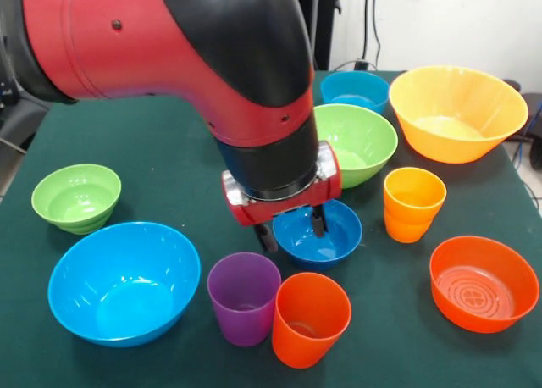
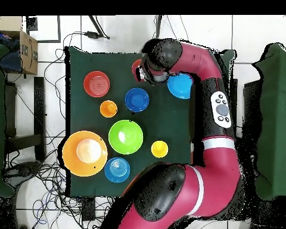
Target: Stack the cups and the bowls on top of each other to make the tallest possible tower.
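High on the dark blue bowl's (image 1: pixel 318 233) near side, the open, empty pincer (image 1: pixel 293 227) is clear of it.

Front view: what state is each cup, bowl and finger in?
Fingers: open.
Small dark blue plastic bowl: upright, empty.
Purple plastic cup: upright, empty.
Red-orange plastic cup: upright, empty.
Orange-yellow plastic cup: upright, empty.
Small green plastic bowl: upright, empty.
Large green plastic bowl: upright, empty.
Large light blue plastic bowl: upright, empty.
Orange-red plastic bowl: upright, empty.
Large orange-yellow plastic bowl: upright, empty.
Teal plastic bowl: upright, empty.
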Controlling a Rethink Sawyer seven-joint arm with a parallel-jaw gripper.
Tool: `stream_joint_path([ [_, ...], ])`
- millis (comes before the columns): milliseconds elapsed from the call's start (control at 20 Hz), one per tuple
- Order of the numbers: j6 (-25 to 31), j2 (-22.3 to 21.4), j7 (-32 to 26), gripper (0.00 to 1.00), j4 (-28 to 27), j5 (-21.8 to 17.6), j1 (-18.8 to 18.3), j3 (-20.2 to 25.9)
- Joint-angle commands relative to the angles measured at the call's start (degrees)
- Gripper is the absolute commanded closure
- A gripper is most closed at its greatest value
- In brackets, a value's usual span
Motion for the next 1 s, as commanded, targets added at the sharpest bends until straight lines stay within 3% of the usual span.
stream_joint_path([
  [50, 0.2, -1.6, -20.2, 0.0, 5.6, -4.8, -1.4, 2.6],
  [450, -9.8, -2.9, -22.1, 0.0, 15.2, -6.8, -4.3, 3.6],
  [750, -15.8, -2.3, -20.4, 0.0, 18.4, -8.9, -6.3, 4.8],
  [1000, -19.1, -1.1, -19.3, 0.0, 17.6, -11.2, -6.7, 5.5],
])
